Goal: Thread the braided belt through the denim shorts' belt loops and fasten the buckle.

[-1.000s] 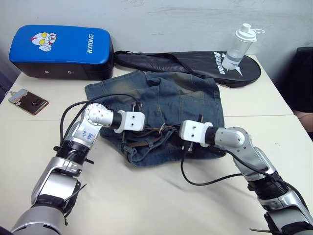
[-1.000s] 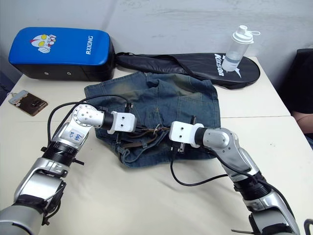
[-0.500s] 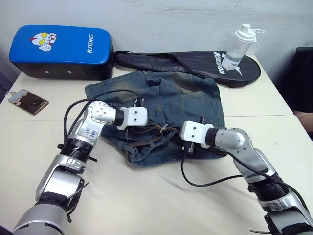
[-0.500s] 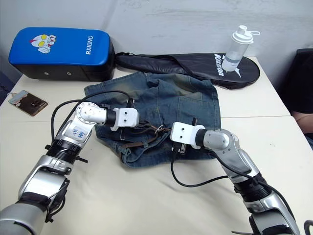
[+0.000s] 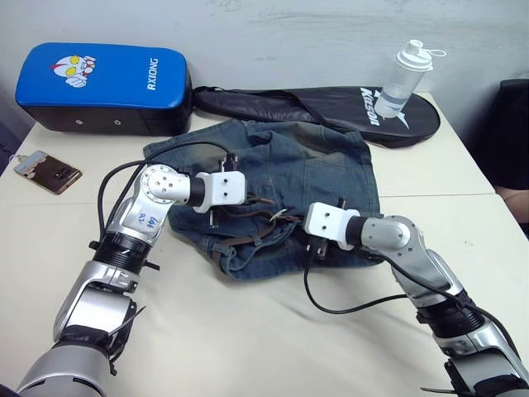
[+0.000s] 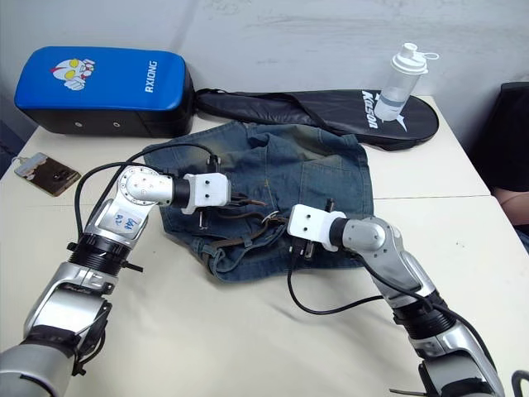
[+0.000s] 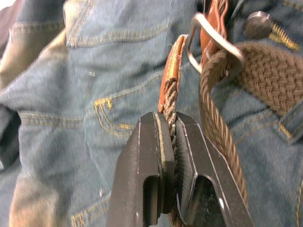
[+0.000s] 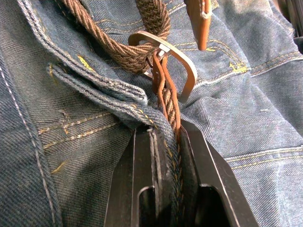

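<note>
Braided belt (image 7: 222, 90) | left gripper (image 5: 250, 199) lifted farther back | right gripper (image 5: 291, 225) unmoved

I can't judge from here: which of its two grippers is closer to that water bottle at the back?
The right. The right gripper sits mid-table on the denim shorts, below the water bottle. The left gripper lies further left, across the shorts.

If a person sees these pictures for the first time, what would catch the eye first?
Probably the two grippers meeting over the denim shorts in the middle of the table: the left gripper is shut on the braided belt, and the right gripper pinches belt and denim just below the silver buckle. Next, the bright blue pad at the far left corner.
</note>
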Available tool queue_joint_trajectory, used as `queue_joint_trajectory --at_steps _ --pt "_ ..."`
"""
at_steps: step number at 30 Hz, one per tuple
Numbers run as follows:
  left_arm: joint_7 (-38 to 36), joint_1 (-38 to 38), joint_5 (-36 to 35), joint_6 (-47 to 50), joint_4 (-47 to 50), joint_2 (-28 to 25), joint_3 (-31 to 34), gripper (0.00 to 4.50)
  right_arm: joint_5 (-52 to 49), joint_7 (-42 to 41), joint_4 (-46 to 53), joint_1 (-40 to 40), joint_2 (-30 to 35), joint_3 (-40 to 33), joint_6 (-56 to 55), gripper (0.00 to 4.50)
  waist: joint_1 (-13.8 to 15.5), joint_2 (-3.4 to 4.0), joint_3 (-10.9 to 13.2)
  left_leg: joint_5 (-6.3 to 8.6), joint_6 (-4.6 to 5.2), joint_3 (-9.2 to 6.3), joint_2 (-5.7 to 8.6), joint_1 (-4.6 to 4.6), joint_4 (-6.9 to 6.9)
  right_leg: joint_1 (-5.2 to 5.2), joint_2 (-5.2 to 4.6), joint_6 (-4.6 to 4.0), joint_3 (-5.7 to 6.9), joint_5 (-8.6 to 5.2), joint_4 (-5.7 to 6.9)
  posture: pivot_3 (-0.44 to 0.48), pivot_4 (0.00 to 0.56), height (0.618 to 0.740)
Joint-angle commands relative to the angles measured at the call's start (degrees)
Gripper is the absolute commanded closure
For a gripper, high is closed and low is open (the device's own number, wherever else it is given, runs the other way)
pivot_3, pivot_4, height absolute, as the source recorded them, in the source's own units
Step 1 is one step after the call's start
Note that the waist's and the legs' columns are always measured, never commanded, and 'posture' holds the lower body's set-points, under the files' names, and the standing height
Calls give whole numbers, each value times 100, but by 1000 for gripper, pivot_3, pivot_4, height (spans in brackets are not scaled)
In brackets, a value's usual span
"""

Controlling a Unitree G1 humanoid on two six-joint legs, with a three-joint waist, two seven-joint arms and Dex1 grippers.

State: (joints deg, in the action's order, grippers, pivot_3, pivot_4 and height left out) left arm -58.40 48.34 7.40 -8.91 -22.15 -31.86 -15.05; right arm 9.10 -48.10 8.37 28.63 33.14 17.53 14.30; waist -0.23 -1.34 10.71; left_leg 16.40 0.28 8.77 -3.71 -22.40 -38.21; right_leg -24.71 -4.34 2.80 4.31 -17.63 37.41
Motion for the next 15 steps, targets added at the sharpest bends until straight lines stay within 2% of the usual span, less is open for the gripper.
queue_joint_trajectory --at_steps 1,15 --pt "-32 -84 -31 16 283 65 -58 4500 -41 66 251 98 -71 -97 16 4493 0 0 0 0 0 0 0 0 0 0 0 0 0 0 0 0 150 740" --pt "162 74 35 102 -56 110 -23 4500 -138 164 341 111 -148 -249 149 4493 -5 0 0 0 0 1 -1 0 0 -2 2 0 -1 0 0 0 150 740"
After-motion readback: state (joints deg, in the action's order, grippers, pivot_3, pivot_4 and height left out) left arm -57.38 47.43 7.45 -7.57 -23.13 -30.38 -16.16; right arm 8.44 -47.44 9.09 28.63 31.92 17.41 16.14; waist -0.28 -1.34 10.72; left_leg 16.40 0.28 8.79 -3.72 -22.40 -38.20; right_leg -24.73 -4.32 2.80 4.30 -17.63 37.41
